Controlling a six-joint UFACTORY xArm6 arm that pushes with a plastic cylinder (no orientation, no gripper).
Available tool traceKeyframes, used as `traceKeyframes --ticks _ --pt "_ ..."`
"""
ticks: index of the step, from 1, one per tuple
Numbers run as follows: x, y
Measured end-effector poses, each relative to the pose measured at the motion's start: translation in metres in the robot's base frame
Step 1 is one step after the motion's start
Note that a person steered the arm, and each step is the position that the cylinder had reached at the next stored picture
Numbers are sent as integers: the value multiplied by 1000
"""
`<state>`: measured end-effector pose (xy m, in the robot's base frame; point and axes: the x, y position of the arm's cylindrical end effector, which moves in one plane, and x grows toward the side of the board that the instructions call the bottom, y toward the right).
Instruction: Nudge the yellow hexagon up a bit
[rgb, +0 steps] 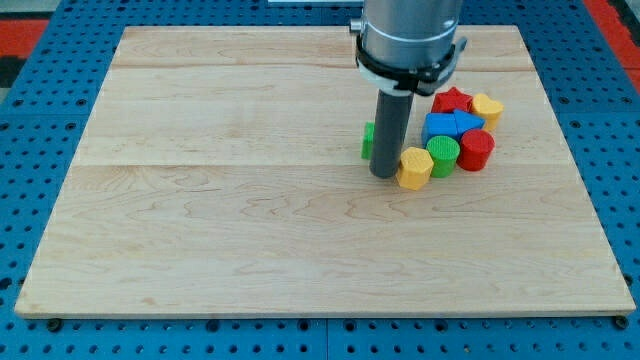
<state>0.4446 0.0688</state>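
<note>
Eight blocks show on the wooden board (250, 250), all gathered right of centre; the whole near half, toward the view's bottom, carries none. Nearest of the cluster is the yellow hexagon (414, 167), sitting at its lower left corner. My tip (384, 175) rests on the board just beside the hexagon's left face, touching it or very nearly so; I cannot tell which from this angle. There is no pincer on this rig, only the plain rod, so nothing is clenched or grasped, and it can only shove.

That side-by-side placement is what the coming move turns on. The hexagon lies to the view's right of my tip, not above it, so a push from where I stand would drive it rightward into the green cylinder (443, 154), which touches its upper right. To send it up the view, I judge I must first bring the tip round below the hexagon and then press toward the top.

Farther back, the red cylinder (476, 149) stands right of the green one. Behind them lie a blue block (448, 125) and a blue triangle, then a red star (452, 99) and a yellow heart (487, 106) at the far edge of the group. A green block (368, 139) peeks out left of the rod, mostly hidden, its shape unclear.
</note>
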Motion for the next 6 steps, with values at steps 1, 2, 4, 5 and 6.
traceKeyframes --ticks 1,2,4,5,6 --pt "2 7" --pt "17 -1" --pt "40 30" --pt "40 75" --pt "40 64"
